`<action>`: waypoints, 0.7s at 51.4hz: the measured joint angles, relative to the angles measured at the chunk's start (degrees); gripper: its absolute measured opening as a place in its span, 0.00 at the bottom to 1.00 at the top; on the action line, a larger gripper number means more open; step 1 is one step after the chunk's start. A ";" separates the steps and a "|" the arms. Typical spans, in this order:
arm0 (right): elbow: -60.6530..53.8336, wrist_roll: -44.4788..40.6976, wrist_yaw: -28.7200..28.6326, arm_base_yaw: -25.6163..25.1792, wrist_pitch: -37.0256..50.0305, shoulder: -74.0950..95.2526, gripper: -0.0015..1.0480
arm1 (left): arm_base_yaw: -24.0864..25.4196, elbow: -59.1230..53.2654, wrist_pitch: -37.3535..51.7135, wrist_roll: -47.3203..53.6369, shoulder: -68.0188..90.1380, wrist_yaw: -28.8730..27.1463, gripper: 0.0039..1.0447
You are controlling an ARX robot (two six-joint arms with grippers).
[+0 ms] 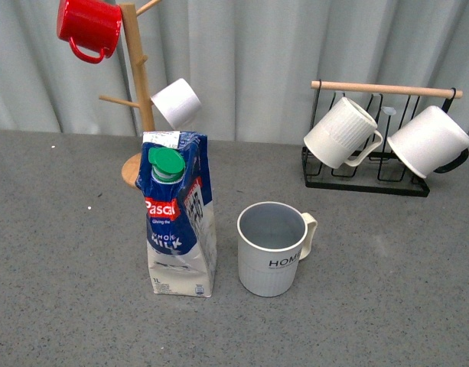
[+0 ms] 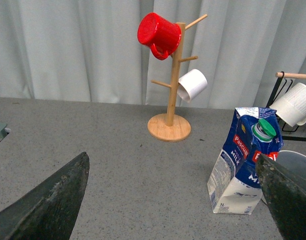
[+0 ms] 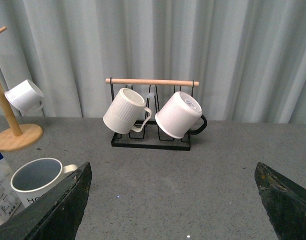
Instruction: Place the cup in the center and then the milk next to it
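Off-white ribbed "HOME" mug (image 1: 272, 258) near centre of grey surface (image 1: 66, 267), blue-cream milk carton w/ green cap (image 1: 177, 218) just beside; both steps look done; left end effector (image 2: 172, 200) & right end effector (image 3: 172, 200) wide, empty; next: hold clear.

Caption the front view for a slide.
Pascual milk carton standing beside the upright HOME mug on grey tabletop, mug racks behind.
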 joint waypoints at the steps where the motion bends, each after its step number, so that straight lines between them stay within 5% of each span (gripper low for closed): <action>1: 0.00 0.00 0.00 0.00 0.00 0.00 0.91 | 0.00 0.00 0.00 0.00 0.00 0.00 0.94; 36: 0.00 0.00 0.00 0.00 0.00 0.00 0.91 | 0.00 0.00 0.00 0.00 0.00 0.00 0.94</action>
